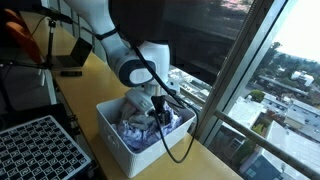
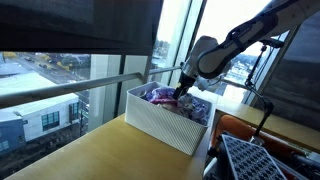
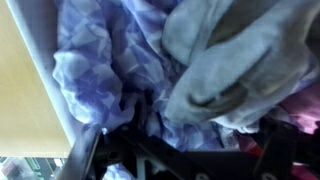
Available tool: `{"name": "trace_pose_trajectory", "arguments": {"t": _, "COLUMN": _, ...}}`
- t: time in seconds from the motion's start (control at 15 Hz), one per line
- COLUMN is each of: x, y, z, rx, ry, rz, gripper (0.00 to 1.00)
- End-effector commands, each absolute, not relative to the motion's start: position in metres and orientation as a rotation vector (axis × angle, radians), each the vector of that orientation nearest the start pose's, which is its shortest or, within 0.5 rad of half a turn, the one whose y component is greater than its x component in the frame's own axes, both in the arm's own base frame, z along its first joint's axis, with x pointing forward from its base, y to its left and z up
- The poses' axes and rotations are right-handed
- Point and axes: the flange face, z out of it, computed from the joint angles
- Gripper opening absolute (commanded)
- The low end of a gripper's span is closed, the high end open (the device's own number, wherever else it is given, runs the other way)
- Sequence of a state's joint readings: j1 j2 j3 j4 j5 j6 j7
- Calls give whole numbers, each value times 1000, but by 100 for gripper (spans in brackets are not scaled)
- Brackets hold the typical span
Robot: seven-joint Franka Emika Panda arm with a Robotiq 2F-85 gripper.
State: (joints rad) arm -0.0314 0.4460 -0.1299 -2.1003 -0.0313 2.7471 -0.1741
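A white ribbed bin (image 1: pixel 113 137) (image 2: pixel 158 120) stands on the wooden table by the window, filled with crumpled clothes (image 1: pixel 143 131) (image 2: pixel 160 96). My gripper (image 1: pixel 160 108) (image 2: pixel 183 92) reaches down into the bin and is pressed among the clothes. In the wrist view its dark jaws stand wide apart at the bottom of the picture, gripper (image 3: pixel 185 150) open. Between and above them lie a lavender patterned cloth (image 3: pixel 100 60) and a pale grey cloth (image 3: pixel 230 50). A small red patch (image 3: pixel 262 148) shows by the right finger. Nothing is clamped.
A black grid tray (image 1: pixel 35 150) (image 2: pixel 262 160) lies beside the table near the bin. A black cable (image 1: pixel 186 150) loops past the bin's end. The window glass and rail (image 2: pixel 70 90) run right behind the bin. The bin's white wall (image 3: pixel 40 60) borders the cloth in the wrist view.
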Motion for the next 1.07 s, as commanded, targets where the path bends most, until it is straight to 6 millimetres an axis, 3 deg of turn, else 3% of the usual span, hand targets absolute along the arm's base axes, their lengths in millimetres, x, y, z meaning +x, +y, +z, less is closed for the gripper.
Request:
{"name": "trace_pose_trajectory", "arguments": {"t": 0.0, "x": 604, "y": -107, "z": 222, "rx": -3298, "ry": -110, "rz": -270, "gripper": 100}}
{"name": "trace_pose_trajectory", "arguments": {"t": 0.33, "x": 598, "y": -117, "z": 217, "rx": -3324, "ry": -109, "rz": -209, "gripper": 100}}
{"name": "trace_pose_trajectory", "arguments": {"t": 0.87, "x": 588, "y": -93, "z": 182, "rx": -3271, "ry": -136, "rz": -15, "gripper": 100}}
{"name": "trace_pose_trajectory", "arguments": {"t": 0.93, "x": 587, "y": -91, "z": 180, "rx": -3267, "ry": -132, "rz": -3, "gripper": 75}}
{"name": "trace_pose_trajectory", "arguments": {"t": 1.0, "x": 586, "y": -91, "z": 179, "rx": -3265, "ry": -129, "rz": 1, "gripper": 72}}
